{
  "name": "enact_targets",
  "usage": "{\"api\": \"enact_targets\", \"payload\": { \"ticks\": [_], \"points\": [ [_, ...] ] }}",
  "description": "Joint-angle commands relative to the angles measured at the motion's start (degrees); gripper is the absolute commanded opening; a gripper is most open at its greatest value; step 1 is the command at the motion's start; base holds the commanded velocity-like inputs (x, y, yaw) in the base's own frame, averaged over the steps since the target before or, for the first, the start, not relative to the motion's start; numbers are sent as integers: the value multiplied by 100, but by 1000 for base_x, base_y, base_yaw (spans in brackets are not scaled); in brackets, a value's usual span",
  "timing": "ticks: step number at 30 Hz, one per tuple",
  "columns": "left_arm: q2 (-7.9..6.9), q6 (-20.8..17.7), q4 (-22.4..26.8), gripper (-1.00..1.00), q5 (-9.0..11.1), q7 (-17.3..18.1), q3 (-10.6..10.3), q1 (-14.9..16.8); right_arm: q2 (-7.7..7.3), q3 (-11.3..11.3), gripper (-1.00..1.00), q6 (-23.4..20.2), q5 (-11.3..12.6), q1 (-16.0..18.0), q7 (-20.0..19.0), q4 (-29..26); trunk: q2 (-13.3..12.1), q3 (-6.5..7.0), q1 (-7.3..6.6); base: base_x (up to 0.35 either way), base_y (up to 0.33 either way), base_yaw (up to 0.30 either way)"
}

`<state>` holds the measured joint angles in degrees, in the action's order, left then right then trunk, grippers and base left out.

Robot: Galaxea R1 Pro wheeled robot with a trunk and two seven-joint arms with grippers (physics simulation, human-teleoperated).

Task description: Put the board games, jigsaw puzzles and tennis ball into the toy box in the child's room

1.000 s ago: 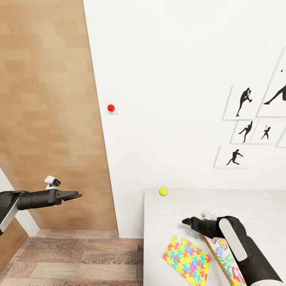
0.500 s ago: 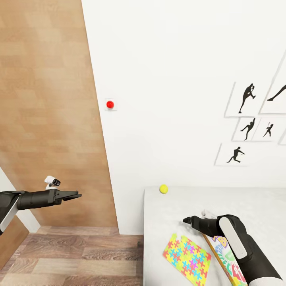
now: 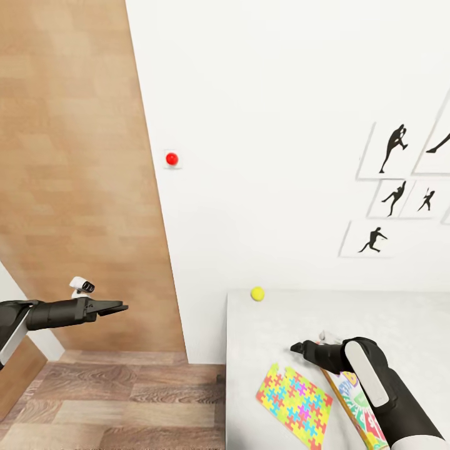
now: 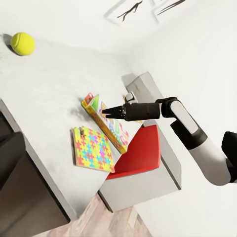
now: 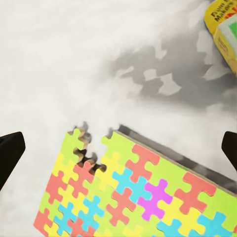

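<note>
On the light grey table [image 3: 400,319] a yellow-green tennis ball [image 3: 257,294] [image 4: 22,43] rests near the far corner by the wall. A multicolour jigsaw puzzle [image 3: 294,405] [image 4: 93,149] [image 5: 133,192] lies flat near the table's left edge. Beside it lies a lettered board game [image 3: 353,403] [image 4: 109,126] [image 5: 224,29]. My right gripper [image 3: 294,347] [image 4: 104,112] [image 5: 118,148] hovers open just above the puzzle's far corner, holding nothing. My left gripper [image 3: 124,307] is open and empty, out over the floor left of the table. The bed is out of view.
A brown wooden door [image 3: 75,187] fills the left. The white wall carries a red knob [image 3: 172,159] and black silhouette posters [image 3: 390,187]. A red panel [image 4: 140,153] on a grey block sits beside the table. I cannot tell what the grey boxy form [image 4: 145,86] behind my right arm is.
The whole picture has drifted slightly, so the camera moved. Both arms keep their poses, and the ball, puzzle and game have not moved on the table.
</note>
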<state>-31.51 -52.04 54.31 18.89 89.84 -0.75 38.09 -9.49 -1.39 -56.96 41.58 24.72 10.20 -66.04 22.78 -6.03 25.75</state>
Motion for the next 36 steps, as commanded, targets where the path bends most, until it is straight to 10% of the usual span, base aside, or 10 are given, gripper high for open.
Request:
{"api": "enact_targets", "payload": {
  "ticks": [1,36],
  "points": [
    [-4,-61,1,100,10,16,-9,5,0,-1,100,-20,61,5,58,-6,14,-23,4,0,0,0],
    [-10,-61,1,100,16,16,-6,5,-9,-8,100,-35,60,102,57,-6,14,-346,4,0,0,0]
  ]
}}
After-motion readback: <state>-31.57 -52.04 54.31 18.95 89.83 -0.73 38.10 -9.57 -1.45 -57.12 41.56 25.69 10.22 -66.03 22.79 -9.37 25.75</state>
